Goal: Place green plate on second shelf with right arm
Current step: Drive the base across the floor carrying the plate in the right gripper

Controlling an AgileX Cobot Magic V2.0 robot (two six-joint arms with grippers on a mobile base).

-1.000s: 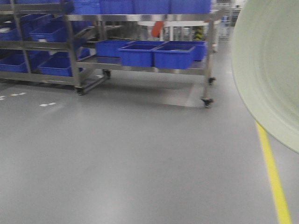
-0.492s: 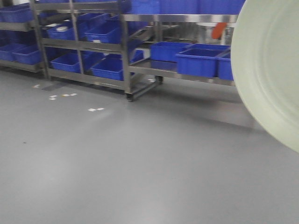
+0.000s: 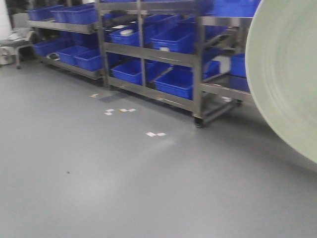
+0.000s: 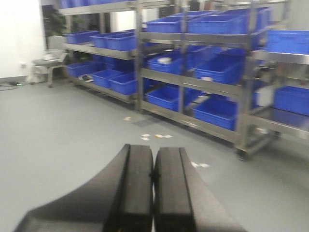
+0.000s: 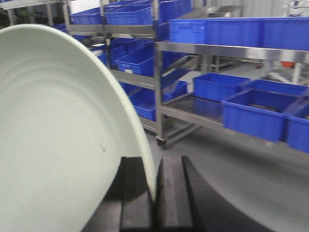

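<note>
The pale green plate point(image 5: 58, 140) fills the left of the right wrist view, held on edge, its rim pinched between the black fingers of my right gripper point(image 5: 153, 166), which is shut on it. The same green plate point(image 3: 287, 74) covers the right edge of the front view, raised off the floor. My left gripper point(image 4: 153, 154) shows at the bottom of the left wrist view, its two black fingers pressed together with nothing between them. Steel racks point(image 3: 148, 49) with several shelf levels stand ahead; the second shelf cannot be singled out.
Blue bins point(image 3: 176, 82) fill the rack shelves. A castor point(image 3: 198, 121) sticks out at the rack's corner. Paper scraps point(image 3: 121, 110) lie on the grey floor point(image 3: 99, 178). A chair stands far left. More racks with blue bins point(image 5: 251, 116) stand on the right.
The view has swung left: the racks have slid right across the front view and a new rack and a chair have come in at left. The plate stays fixed at right.
</note>
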